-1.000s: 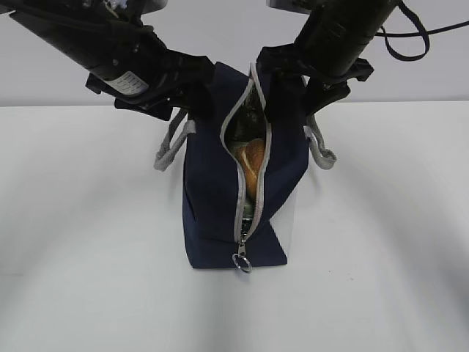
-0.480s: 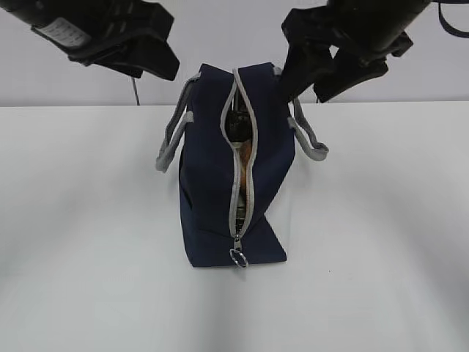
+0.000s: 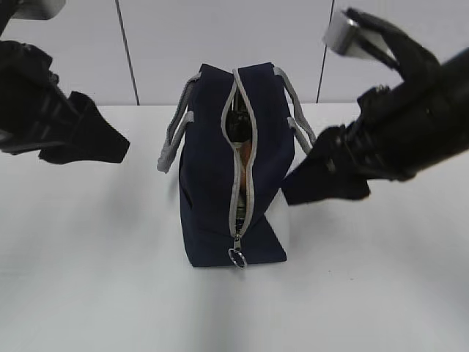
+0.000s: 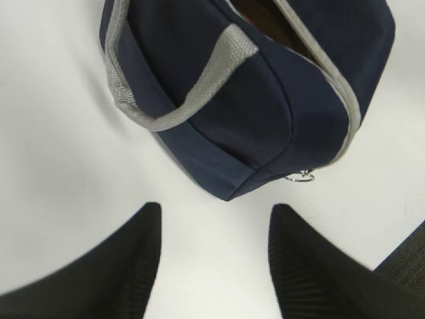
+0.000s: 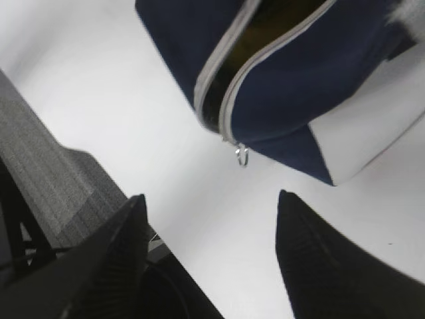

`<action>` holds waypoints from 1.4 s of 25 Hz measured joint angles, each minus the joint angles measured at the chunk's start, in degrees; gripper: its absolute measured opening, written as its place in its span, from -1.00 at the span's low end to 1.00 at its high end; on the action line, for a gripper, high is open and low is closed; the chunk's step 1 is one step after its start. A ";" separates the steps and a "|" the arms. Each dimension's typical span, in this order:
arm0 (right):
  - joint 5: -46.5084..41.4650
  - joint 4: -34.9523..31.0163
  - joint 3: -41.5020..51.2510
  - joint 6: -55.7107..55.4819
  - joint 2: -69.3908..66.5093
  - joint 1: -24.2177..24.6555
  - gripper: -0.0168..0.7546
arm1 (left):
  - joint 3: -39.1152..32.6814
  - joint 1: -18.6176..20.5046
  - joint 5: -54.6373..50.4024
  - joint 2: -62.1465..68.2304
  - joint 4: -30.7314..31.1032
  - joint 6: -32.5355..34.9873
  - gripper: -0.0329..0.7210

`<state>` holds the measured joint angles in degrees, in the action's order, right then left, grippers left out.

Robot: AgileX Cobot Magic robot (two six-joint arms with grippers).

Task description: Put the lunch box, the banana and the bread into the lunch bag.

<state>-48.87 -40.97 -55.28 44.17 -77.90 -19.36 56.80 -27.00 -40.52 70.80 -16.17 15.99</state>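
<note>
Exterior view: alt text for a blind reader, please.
A navy lunch bag stands upright on a white table, its grey zipper partly open with something orange showing inside. The left pincer and right pincer hover open on either side, holding nothing.

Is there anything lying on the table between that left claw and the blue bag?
Nothing: the left wrist view shows only bare white table between the open left gripper and the lunch bag. The exterior view agrees.
</note>
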 joint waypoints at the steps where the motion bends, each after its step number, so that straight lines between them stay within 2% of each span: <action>1: 0.43 -3.66 2.72 4.84 0.15 0.00 0.21 | -0.99 0.00 0.25 -1.13 -0.27 1.00 0.06; 8: 2.63 -27.78 17.77 44.14 -0.93 0.00 0.21 | -3.15 0.00 1.74 -4.48 -1.94 4.30 0.00; 10: 3.21 -30.78 19.53 50.99 -3.31 0.00 0.21 | -3.15 0.00 1.80 -4.48 -1.98 4.30 -0.02; 13: 3.70 -33.68 20.03 53.96 -7.10 0.00 0.21 | -3.15 0.00 1.80 -4.48 -1.98 4.36 -0.03; 18: 4.35 -46.30 20.01 54.60 -13.77 0.00 0.21 | -3.15 0.00 1.56 -4.48 -2.04 4.36 -0.04; 21: 4.53 -50.03 20.01 57.47 -17.12 0.00 0.21 | -3.15 0.00 1.51 -4.48 -2.04 4.36 -0.05; 26: 4.41 -51.73 20.01 72.67 -21.73 0.00 0.21 | -3.15 0.00 1.16 -4.53 -2.10 4.47 -0.06; 32: 3.24 -60.84 20.01 86.69 -25.78 0.00 0.21 | -3.15 0.00 0.96 -4.53 -1.98 4.54 -0.07; 35: 1.79 -62.11 19.58 91.04 -27.36 0.00 0.21 | -3.15 0.00 0.71 -4.53 -1.78 4.54 -0.11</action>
<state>-47.08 -103.08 -35.70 135.21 -105.27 -19.36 53.65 -27.00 -39.81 66.26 -17.95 20.53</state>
